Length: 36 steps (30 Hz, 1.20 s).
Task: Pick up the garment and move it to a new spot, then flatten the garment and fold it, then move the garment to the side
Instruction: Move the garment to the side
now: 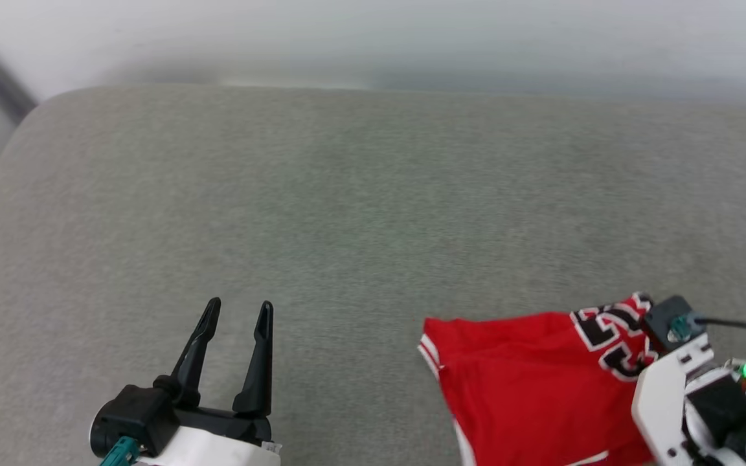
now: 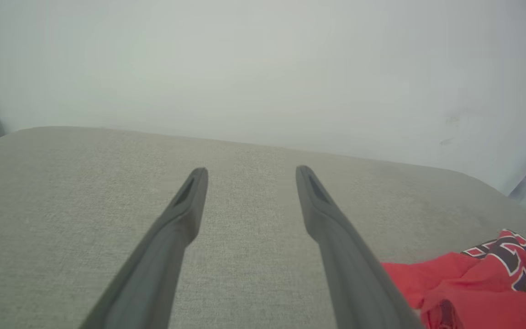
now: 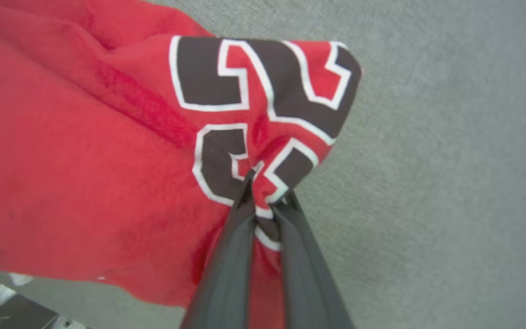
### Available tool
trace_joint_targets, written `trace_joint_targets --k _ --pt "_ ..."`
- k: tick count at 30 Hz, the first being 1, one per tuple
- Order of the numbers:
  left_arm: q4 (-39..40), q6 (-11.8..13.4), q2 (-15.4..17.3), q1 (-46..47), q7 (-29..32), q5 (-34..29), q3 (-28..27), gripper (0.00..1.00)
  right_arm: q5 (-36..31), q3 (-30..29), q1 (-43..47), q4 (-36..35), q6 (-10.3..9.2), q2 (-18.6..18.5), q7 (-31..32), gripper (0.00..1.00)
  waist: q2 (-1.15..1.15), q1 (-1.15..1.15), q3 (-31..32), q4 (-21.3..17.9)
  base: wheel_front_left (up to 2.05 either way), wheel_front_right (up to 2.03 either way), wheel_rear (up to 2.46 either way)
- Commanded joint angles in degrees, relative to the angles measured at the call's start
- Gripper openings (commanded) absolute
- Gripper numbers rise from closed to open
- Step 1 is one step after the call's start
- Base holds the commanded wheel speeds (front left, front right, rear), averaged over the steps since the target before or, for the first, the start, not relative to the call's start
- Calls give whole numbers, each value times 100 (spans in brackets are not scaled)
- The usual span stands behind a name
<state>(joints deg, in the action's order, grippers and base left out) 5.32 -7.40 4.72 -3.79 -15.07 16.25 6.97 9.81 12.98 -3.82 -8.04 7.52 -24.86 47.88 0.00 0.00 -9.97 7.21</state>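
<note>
Head view looks down on a grey fabric-covered surface [image 1: 347, 194] with rounded far corners, set against a pale wall [image 1: 412, 39]. The garment, a red jersey shirt with black, white-outlined numbers and red-and-white striped trim [image 1: 528, 382], lies crumpled at the near edge of the surface, towards its right end, with the printed part on its far right side. The right arm's white wrist housing [image 1: 664, 395] sits over that printed corner.

Right wrist view gives the grip closely: the right hand [image 3: 267, 187] has its two dark fingers pinched narrow on a raised fold of the garment [image 3: 85, 160], right in the black numbers, and cloth bunches up between the tips. The red body of the shirt spreads away to the left of that view, over the grey fabric.

The left hand [image 1: 241, 303] hovers above bare grey cloth near the near edge, towards the left, well apart from the shirt. Left wrist view shows this hand [image 2: 251, 169] spread wide with nothing between its fingers, and the garment [image 2: 473, 283] off at the lower right.
</note>
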Motion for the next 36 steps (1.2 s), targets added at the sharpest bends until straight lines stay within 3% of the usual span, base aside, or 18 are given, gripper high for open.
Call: trace_joint_targets --k 1,9,14,18,24,28,29,36 --pt "25 -6 -29 -17 -12 -2 -2 100 -72 95 -169 -53 -7 -158 -32 0 0 0 66 -404 0 0 0" --pt "146 -6 -63 341 -12 -5 279 100 -168 1487 -1804 -27 -9 -2081 -292 0 0 0 -469 -1604 0 0 0" --pt "179 -6 141 709 -12 -54 545 100 -9 1943 -2680 495 -7 -2624 -811 0 0 0 -1012 -2177 0 0 0" --pt "236 -5 355 970 -12 -116 684 100 12 2015 -3081 1063 -8 -2728 -1260 0 0 0 -1463 -2530 0 0 0" --pt "378 -5 700 1310 -12 -215 882 100 -165 1668 -3382 1977 -8 -2629 -1999 0 0 0 -2058 -2790 0 0 0" --pt "479 -5 860 1515 -12 -233 1008 100 -338 1208 -3501 2735 -8 -2554 -2557 0 0 0 -2356 -2758 0 0 0" --pt "531 -5 845 1637 -12 -112 1027 100 -487 819 -3548 3241 -8 -2368 -2919 0 0 0 -2512 -2671 0 0 0" --pt "548 4 869 1787 -11 -45 1079 100 -957 95 -3643 4112 -8 -2099 -3474 0 0 0 -2695 -2428 0 0 0"
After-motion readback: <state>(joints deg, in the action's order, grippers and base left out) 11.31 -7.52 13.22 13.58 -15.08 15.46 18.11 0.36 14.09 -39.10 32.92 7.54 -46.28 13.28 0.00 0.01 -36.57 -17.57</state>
